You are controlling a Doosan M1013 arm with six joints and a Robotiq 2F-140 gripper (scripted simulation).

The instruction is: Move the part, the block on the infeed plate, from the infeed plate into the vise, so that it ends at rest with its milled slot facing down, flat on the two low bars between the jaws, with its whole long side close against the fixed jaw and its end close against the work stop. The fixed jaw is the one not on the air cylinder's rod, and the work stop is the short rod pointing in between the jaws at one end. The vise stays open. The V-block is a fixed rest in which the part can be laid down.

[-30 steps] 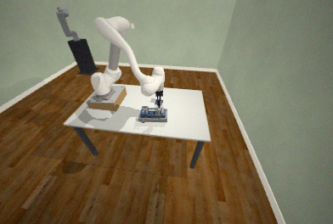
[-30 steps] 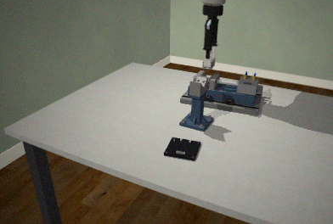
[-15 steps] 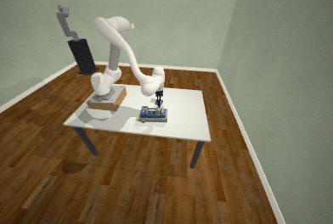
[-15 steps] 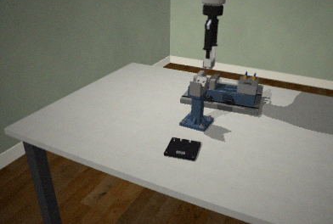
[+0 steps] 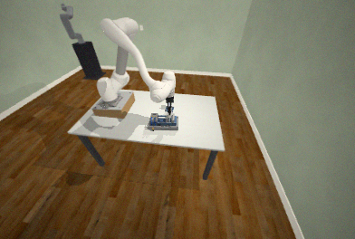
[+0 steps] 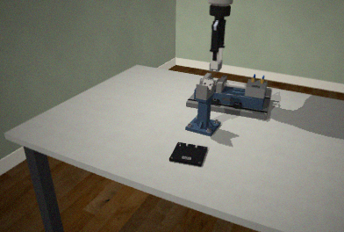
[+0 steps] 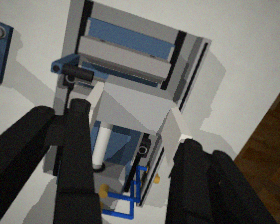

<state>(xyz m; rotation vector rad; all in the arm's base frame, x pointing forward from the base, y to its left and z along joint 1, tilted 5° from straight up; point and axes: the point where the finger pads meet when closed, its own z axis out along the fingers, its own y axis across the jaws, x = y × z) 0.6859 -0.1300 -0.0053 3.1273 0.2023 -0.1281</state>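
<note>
The gripper hangs straight down from the white arm above the vise, its black fingers clamped on the grey part, which is held in the air over the open jaws, clear of the vise. A dark stop rod points in at one end. On the bench, the blue V-block stands just beside the vise, and the black infeed plate lies bare nearer the front edge.

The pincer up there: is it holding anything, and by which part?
Yes: the pincer grips the grey part by two opposite sides, above the vise.
</note>
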